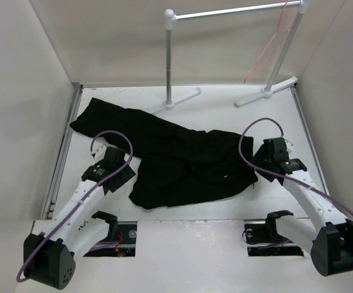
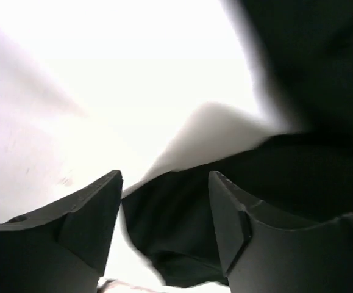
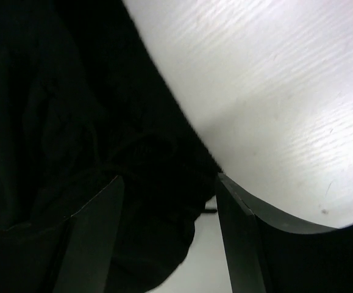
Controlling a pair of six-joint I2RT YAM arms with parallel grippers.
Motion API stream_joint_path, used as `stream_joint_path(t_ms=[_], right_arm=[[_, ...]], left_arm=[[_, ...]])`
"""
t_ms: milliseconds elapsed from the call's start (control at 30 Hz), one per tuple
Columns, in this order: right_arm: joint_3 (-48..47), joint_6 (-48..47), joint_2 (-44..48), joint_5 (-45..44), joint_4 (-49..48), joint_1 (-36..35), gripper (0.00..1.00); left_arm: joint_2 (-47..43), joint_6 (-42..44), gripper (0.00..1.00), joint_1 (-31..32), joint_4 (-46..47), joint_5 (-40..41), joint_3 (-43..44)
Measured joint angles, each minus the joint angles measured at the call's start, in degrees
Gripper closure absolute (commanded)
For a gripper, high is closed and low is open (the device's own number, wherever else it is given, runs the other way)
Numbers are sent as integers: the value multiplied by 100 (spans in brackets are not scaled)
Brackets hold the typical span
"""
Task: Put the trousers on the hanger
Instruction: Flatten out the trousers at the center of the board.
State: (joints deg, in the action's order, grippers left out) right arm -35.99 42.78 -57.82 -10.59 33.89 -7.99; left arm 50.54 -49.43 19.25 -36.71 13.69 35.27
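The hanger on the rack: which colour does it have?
Pink-orange, a thin wire; the hanger shows best in the top external view.

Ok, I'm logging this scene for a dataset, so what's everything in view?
trousers: one, black, crumpled across the table's middle
hanger: one, pink-orange, hanging from the rack's right end
rack: one, white and grey, at the table's far edge
table: one, white
cables: two, purple, one looping over each arm
arms: two, white and black, near edge
left fingers: two, dark, apart, at the trousers' left edge
right fingers: two, dark, apart, at the trousers' right edge
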Motion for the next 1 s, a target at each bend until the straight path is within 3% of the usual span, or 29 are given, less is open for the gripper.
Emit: stream_joint_path(t_ms=[167,267,300,367,400,467,600,667,700,733,800,900,1000], right_arm=[[37,133,-109,109,304,-374,33],[66,212,-551,232,267,-356,42],[96,221,-713,291,205,-323,50],[133,234,-1069,411,118,-151,77],[133,249,-1217,485,63,-2,86],[131,352,-1244,573,-48,317,93],[131,531,-903,476,-295,975,100],[129,573,-662,363,-319,1314,100],[129,590,-551,302,-321,1478,100],[127,616,-420,192,-323,1674,100],[127,656,-321,98,-321,1886,100],[127,745,-155,-63,-319,2138,100],[127,817,-26,-177,-319,2199,100]], left_arm=[[205,-20,43,-203,256,-846,-476],[332,-46,44,-39,647,-1150,-538],[369,-61,48,28,774,-1233,-568],[472,-109,65,129,981,-1370,-632],[531,-118,73,168,1091,-1425,-675],[654,-162,89,205,1233,-1484,-750],[669,-234,93,205,1263,-1423,-769],[411,-310,90,286,1139,-1274,-684],[271,-341,83,367,1045,-1202,-575],[48,-385,60,542,979,-1117,-282],[-70,-417,41,872,874,-861,96],[-140,-470,39,1364,916,-483,369],[70,-501,41,1462,929,-251,319]])
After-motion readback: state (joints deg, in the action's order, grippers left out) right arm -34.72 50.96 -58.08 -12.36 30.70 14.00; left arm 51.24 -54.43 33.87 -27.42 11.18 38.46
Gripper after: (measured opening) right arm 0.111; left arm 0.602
